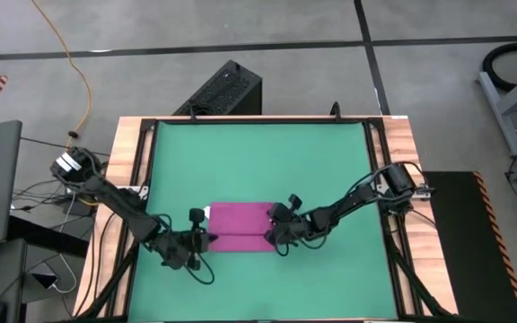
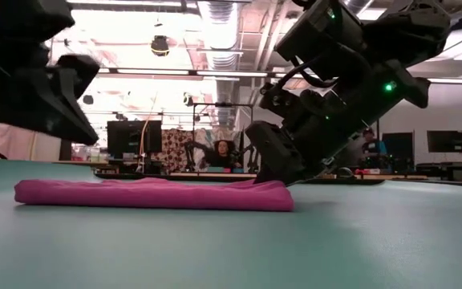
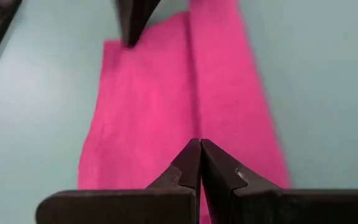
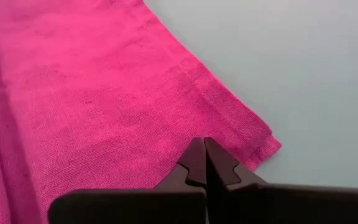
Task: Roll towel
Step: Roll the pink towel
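The towel [image 1: 239,226] lies flat near the middle of the green desk [image 1: 258,157], left end effector [image 1: 196,242] and right end effector [image 1: 281,235] pressed shut at its opposite ends — uneven pulls could skew the roll.

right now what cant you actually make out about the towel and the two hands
- Left hand and right hand: both wrist views show the fingers pressed together over the towel, but their own tips hide whether any cloth is pinched.
- White tag: too small in the high view to confirm.
- Towel's far edge: in the low view, hidden behind the towel's own bulk and the right arm.
- Towel's layers: the left wrist view shows one lengthwise crease; the count stays unclear.
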Available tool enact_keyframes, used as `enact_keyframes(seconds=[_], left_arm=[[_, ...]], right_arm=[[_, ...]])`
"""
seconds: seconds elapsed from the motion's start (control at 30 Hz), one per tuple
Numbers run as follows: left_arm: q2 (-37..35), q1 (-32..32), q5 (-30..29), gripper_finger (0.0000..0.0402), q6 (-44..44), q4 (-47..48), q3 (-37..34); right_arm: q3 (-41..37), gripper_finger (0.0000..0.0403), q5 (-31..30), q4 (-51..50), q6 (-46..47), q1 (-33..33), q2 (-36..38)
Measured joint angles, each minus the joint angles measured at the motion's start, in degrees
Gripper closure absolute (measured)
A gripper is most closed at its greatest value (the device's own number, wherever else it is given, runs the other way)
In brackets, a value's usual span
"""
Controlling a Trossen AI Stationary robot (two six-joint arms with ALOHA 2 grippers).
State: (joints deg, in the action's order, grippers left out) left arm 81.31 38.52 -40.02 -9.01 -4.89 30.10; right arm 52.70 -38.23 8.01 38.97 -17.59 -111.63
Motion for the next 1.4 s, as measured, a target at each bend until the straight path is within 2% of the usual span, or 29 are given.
enact_keyframes(seconds=[0.23,0.33,0.5,0.67,0.9,1.03,1.17,1.4], left_arm=[[-0.3,-2.2,-2.1,0.0402,-1.1,-15.7,-10.5],[-0.3,-3.6,-3.5,0.0401,-0.9,-20.6,-12.6],[-0.3,-6.9,-2.6,0.0402,-0.6,-20.3,-13.7],[-0.4,-8.4,-0.7,0.0402,2.0,-20.3,-13.7],[-5.6,-4.3,0.3,0.0402,3.3,-25.0,-12.2],[-6.1,0.6,2.8,0.0402,4.3,-33.5,-13.0],[-1.6,3.3,1.6,0.0402,7.9,-41.5,-13.5],[12.4,2.5,2.3,0.0401,9.1,-54.5,-13.5]], right_arm=[[-0.1,0.0395,-1.0,-0.4,0.1,-1.0,0.0],[-0.1,0.0395,-1.1,-0.5,0.1,-1.2,0.0],[-0.1,0.0391,-4.8,-0.4,0.2,-1.9,0.1],[-0.4,0.0376,-6.6,-1.4,-1.4,-2.4,3.4],[-0.2,0.0375,-7.7,-1.6,-8.2,-5.5,9.7],[-0.1,0.0394,-9.0,1.9,-12.5,-9.7,9.5],[-0.1,0.0396,-9.9,6.2,-12.3,-13.0,5.8],[-0.2,0.0396,-10.6,18.0,-12.4,-13.5,-2.3]])
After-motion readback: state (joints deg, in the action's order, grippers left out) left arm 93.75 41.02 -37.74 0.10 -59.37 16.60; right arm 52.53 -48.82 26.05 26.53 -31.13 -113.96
